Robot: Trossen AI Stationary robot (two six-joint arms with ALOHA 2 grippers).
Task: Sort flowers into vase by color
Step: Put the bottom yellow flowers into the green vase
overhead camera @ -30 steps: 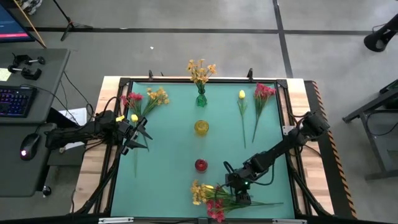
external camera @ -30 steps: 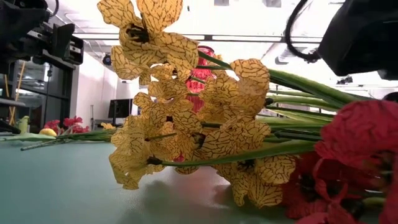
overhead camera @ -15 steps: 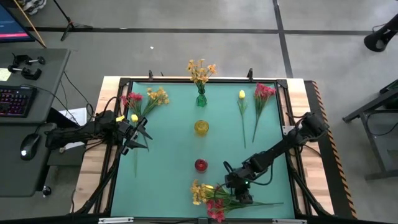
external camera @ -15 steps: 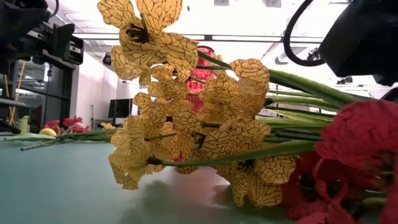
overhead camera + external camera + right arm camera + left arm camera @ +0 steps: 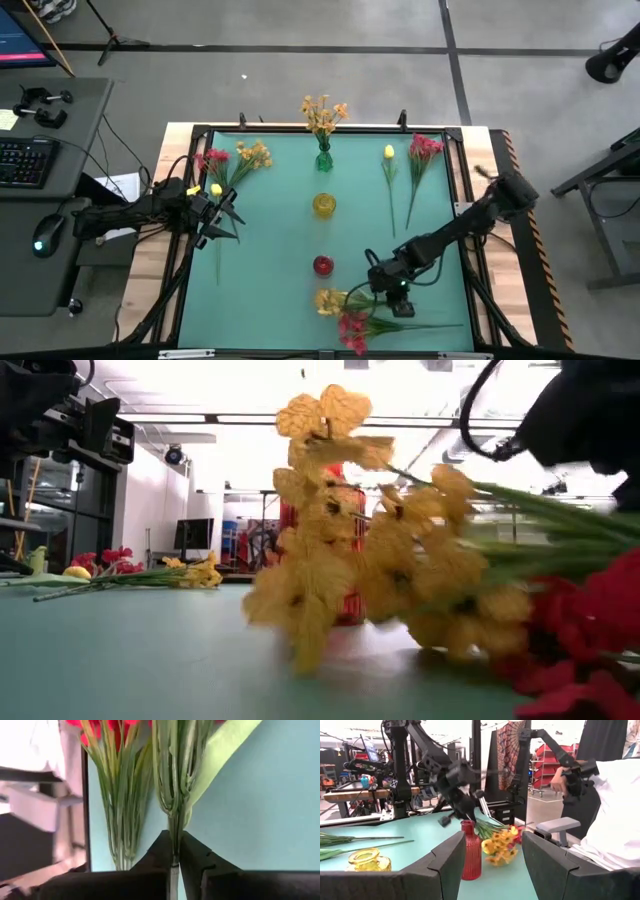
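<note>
Right claw [image 5: 172, 851] pinches shut one green stem [image 5: 172, 785] of the yellow spray [image 5: 330, 300] near the table's [image 5: 270, 250] front edge; we fear neighbouring red flowers [image 5: 352, 328] drag along, tangled.

We see a teal table [image 5: 270, 250]. Along its middle line stand a green vase [image 5: 323, 158], a yellow vase [image 5: 323, 205], and a red vase [image 5: 323, 265]. Flower bunches lie at far left [image 5: 228, 162], far right [image 5: 408, 170], and the near edge [image 5: 350, 320].
</note>
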